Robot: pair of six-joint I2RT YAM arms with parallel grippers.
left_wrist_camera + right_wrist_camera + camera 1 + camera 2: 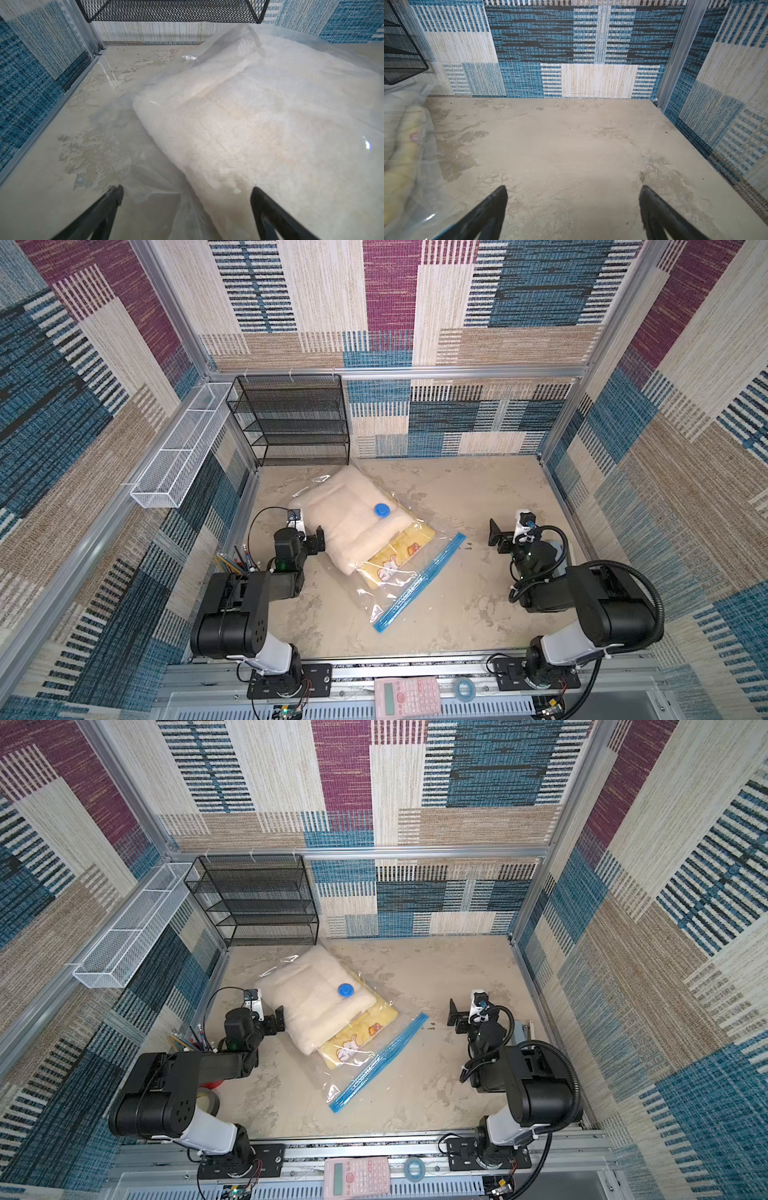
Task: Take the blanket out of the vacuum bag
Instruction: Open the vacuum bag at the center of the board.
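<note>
The left gripper (187,193) is standing wide open, gripping nothing. In its wrist view slack plastic of the bag (399,589) is lying between its fingers (106,207); whether they are touching it I cannot tell. The right gripper (573,191) is also gaping wide and empty, hanging over bare table (457,497), well apart from the bag. The bag is lying diagonally between the 2 arms, nearer the left. The cream blanket (345,514) is sitting inside it, over a yellow printed layer (399,556). The blue cap (380,510) is sitting on top, the blue strip (419,583) running along the near end. A black rack (291,418) is standing behind.
</note>
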